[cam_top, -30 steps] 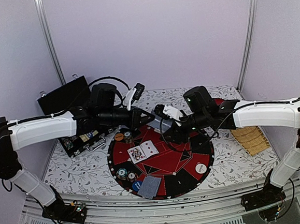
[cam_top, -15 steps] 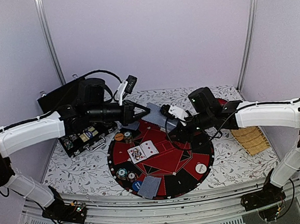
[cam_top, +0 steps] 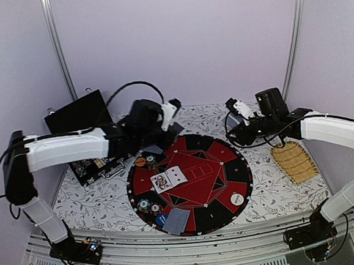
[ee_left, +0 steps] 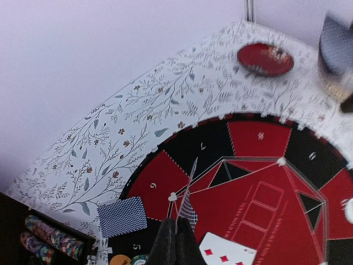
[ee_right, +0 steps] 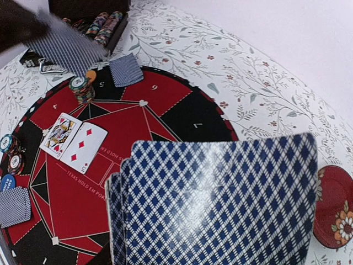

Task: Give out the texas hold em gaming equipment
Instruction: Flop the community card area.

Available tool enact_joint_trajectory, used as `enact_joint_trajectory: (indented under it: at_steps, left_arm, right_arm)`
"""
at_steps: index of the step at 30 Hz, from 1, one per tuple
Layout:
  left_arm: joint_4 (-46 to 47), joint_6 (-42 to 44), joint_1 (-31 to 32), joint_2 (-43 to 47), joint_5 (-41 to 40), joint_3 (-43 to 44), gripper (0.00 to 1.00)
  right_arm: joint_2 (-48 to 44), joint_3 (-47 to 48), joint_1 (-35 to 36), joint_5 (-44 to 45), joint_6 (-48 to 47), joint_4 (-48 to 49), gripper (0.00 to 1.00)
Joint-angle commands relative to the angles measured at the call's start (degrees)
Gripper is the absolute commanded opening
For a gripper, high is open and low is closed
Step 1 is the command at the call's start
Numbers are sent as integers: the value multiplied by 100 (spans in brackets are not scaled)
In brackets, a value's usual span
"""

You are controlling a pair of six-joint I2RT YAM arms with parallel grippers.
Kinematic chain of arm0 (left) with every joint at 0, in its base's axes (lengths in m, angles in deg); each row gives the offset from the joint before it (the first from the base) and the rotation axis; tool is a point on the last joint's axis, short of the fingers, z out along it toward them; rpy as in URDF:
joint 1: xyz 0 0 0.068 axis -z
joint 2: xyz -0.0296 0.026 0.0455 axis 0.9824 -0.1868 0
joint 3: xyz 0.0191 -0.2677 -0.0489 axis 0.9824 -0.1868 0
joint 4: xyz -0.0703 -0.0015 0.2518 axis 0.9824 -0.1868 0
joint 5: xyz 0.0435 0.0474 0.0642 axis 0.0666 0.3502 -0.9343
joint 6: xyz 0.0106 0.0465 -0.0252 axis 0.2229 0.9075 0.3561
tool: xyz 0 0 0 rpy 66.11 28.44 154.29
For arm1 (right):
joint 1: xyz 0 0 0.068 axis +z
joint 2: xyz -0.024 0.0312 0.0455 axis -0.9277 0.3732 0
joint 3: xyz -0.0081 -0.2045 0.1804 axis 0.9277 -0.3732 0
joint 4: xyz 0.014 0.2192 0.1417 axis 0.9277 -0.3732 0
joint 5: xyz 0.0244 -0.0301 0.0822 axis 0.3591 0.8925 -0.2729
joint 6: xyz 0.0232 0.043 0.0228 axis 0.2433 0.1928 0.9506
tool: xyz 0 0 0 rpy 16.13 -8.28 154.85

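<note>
My left gripper (cam_top: 166, 133) is shut on one blue-backed playing card (ee_left: 188, 205), held edge-on above the back left of the round red and black poker mat (cam_top: 216, 166); its fingertips (ee_left: 176, 243) pinch the card's lower edge. My right gripper (cam_top: 238, 134) hovers by the mat's back right edge, shut on a deck of blue-backed cards (ee_right: 220, 204) that hides its fingers. On the mat lie two face-up cards (cam_top: 168, 178), a face-down card (ee_left: 122, 216) at the back left, face-down cards (cam_top: 176, 220) at the front, striped chips (cam_top: 149, 206), an orange disc (cam_top: 140, 162), a blue disc (cam_top: 162, 219) and a white disc (cam_top: 236, 198).
An open black case (cam_top: 97, 166) with rows of chips stands left of the mat, its lid (cam_top: 77, 113) raised. A straw-coloured slatted mat (cam_top: 294, 160) lies at the right. A dark red plate (ee_left: 265, 58) sits at the back right, under my right arm.
The two grippers were together over the mat's back. My left gripper came away holding one card and turned. My right arm pulled back to the right with the deck.
</note>
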Motion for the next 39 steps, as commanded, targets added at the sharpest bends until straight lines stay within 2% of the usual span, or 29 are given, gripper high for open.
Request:
enact_joint_trajectory:
  at_steps: [1, 5, 10, 13, 16, 22, 30, 36, 39]
  left_arm:
    - [229, 1587, 593, -1183, -1972, 417, 0]
    - [533, 2278, 710, -2191, -2603, 812, 0]
    - [856, 2622, 995, -2691, -2317, 821, 0]
    - [713, 2527, 1145, -2915, -2178, 886, 0]
    - [190, 2210, 1194, -3188, -2127, 1153, 0]
    - [-177, 1823, 1271, -3276, -1735, 1273, 0]
    - [-1161, 1201, 1291, -3583, -1764, 1689, 0]
    - [-1328, 996, 1306, -3612, -1708, 1652, 0]
    - [-970, 1179, 1397, -3472, -1604, 1366, 0]
  right_arm:
    - [-401, -174, -256, 122, 184, -179, 50]
    - [-594, -264, -390, 114, 214, -232, 50]
    - [-699, -293, -448, 114, 199, -303, 50]
    - [-731, -289, -457, 105, 196, -304, 50]
    - [-760, -271, -457, 52, 199, -315, 50]
    - [-786, -277, -457, 58, 190, -346, 50]
    - [-791, -313, -461, -10, 190, -294, 50]
    - [-771, -304, -457, -3, 181, -316, 50]
    - [-787, -300, -457, -8, 166, -320, 50]
